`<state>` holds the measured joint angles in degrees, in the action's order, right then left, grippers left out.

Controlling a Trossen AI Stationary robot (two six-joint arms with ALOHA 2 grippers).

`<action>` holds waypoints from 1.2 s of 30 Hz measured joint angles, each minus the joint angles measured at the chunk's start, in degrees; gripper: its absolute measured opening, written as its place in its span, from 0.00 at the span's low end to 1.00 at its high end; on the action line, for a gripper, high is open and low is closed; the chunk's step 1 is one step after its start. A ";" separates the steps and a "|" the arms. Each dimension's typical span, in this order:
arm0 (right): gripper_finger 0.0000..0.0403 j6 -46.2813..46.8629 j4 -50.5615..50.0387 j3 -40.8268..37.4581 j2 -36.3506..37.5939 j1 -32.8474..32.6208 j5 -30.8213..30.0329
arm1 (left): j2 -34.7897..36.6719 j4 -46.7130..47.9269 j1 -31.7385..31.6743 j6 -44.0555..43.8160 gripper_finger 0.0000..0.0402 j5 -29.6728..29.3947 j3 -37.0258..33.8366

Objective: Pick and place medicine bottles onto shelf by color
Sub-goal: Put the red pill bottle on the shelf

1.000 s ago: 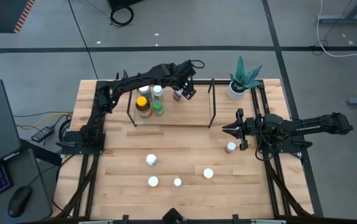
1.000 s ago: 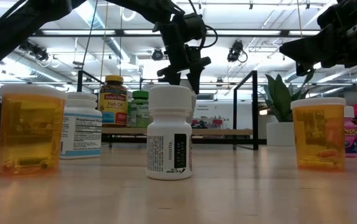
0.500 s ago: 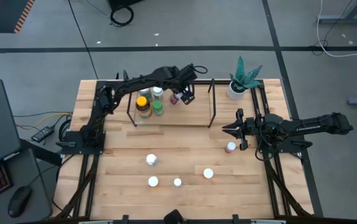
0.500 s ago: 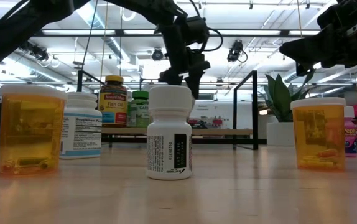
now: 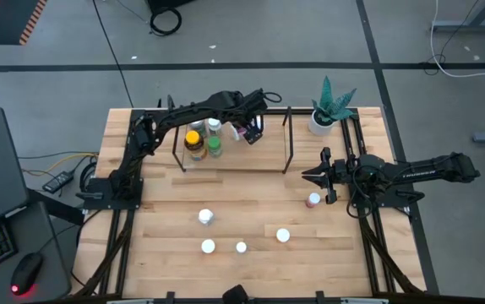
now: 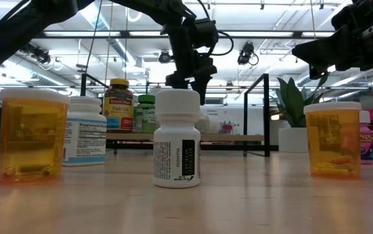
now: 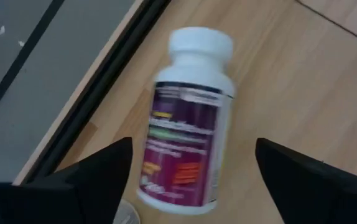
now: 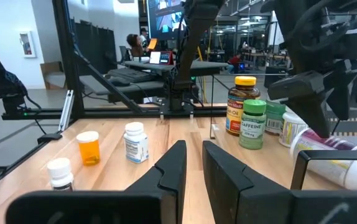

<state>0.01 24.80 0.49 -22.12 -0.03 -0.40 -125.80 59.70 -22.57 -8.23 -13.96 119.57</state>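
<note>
Purple-labelled white-capped bottle (image 7: 188, 124) lay on its side on the shelf (image 5: 259, 160); left gripper (image 5: 251, 131) hovered above it, fingers spread wide, empty. Right gripper (image 5: 312, 176) waited beside the shelf, nearly closed.

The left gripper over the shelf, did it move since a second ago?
Yes. The left gripper sank slightly, toward the purple-labelled bottle on the light-wood shelf.

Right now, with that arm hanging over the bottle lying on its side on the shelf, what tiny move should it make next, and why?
Probably lower a little and close on it. The left gripper is open, its fingers on either side of the purple-labelled bottle, which lies tipped over on the shelf rather than upright like the bottles beside it. The right gripper waits near the shelf's end.
</note>
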 joint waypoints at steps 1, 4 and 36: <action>0.15 0.01 -0.02 0.00 0.00 -0.01 0.00 | 0.00 -0.82 0.19 1.00 0.83 -0.28 0.00; 0.15 0.00 0.00 0.00 0.01 0.01 0.00 | 0.00 -5.47 0.48 4.40 0.81 -5.45 0.00; 0.15 0.01 0.94 0.00 0.01 -0.01 -0.46 | -6.64 -2.52 -5.05 6.10 0.74 4.95 8.18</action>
<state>0.02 25.74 0.49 -22.11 -0.03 -0.86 -132.44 57.19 -27.62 -2.13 -9.00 127.75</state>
